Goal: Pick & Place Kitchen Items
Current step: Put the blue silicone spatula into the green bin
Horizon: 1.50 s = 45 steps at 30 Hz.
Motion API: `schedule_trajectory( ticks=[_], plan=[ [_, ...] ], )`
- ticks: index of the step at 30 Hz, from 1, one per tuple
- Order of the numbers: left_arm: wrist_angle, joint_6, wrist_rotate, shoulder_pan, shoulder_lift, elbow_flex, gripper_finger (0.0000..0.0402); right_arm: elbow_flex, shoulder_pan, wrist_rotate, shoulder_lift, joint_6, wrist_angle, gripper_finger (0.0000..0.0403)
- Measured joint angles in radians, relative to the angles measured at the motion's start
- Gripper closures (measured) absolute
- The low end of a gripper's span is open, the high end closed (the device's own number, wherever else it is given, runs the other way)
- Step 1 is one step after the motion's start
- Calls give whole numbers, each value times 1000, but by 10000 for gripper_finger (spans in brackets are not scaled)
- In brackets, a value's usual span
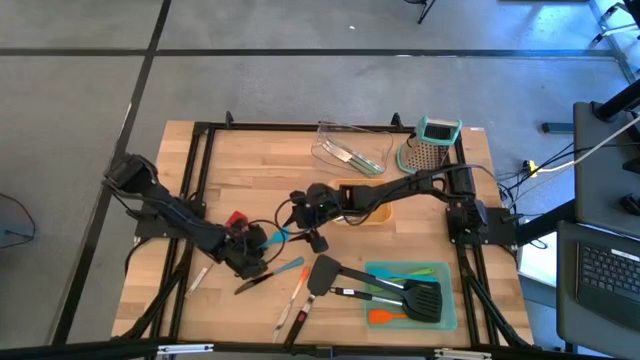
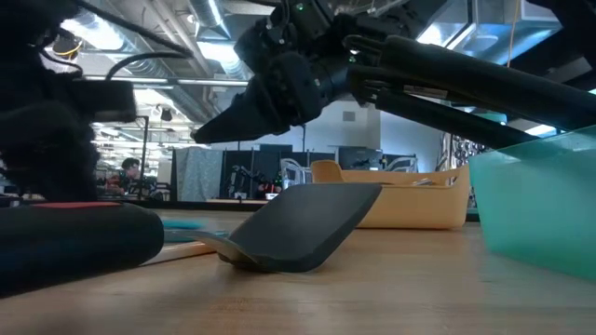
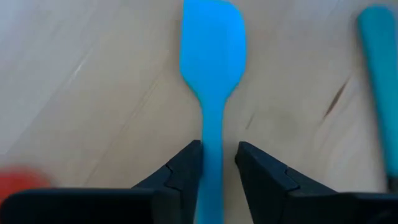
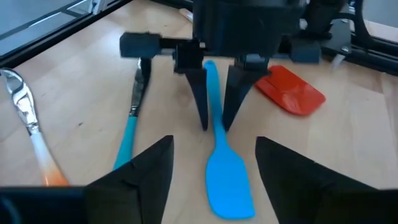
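On the wooden desk [image 1: 250, 180], the left pincer [image 3: 217, 163] has its fingers either side of the handle of a blue silicone spatula [image 3: 211, 56], not yet pinching it; the blade lies flat on the wood, pointing away from that arm. The right pincer [image 4: 211, 163] hovers just over the same blade with its fingers spread wide, touching nothing (in the high view the two arms meet near the desk's middle).

Close around the spatula: a red silicone tool [image 4: 291, 90] lies beside the left pincer, and on the other side a knife with a teal handle [image 4: 127, 134] and a spoon-like steel utensil with a white and orange handle [image 4: 31, 134]. Nearer the front edge a black spatula [image 1: 322, 275] rests with its blade tipped up; in the low view it is in the foreground and hides only a part of the desk behind it.

A teal-green tray [image 1: 450, 310] at the front right holds more black spatulas [image 1: 420, 298] and an orange tool [image 1: 385, 316]. An orange tray [image 2: 410, 205] sits under the right arm, partly covered by it. At the back stand a clear tray [image 1: 350, 150] with a few utensils inside and a steel box grater with a teal top [image 1: 435, 142].

No writing or labels can be read anywhere.
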Motion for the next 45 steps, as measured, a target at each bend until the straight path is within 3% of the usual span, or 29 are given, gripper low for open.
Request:
schedule_trajectory(
  ticks=[6,12,23,32,39,45],
  plan=[
    [47,72,-50,-1,22,17,339,0,7,7,2,-20,-34,173],
    [48,90,-30,33,21,18,385,0,6,130,25,-66,-83,183],
    [151,205,-12,118,26,14,374,0,12,126,73,-71,-101,188],
    [200,203,117,239,24,15,379,0,12,127,82,-104,-134,188],
    [243,201,221,296,23,14,379,0,12,220,97,-124,-157,188],
    [274,208,288,328,24,13,380,6,12,216,139,-127,-138,188]
  ],
)
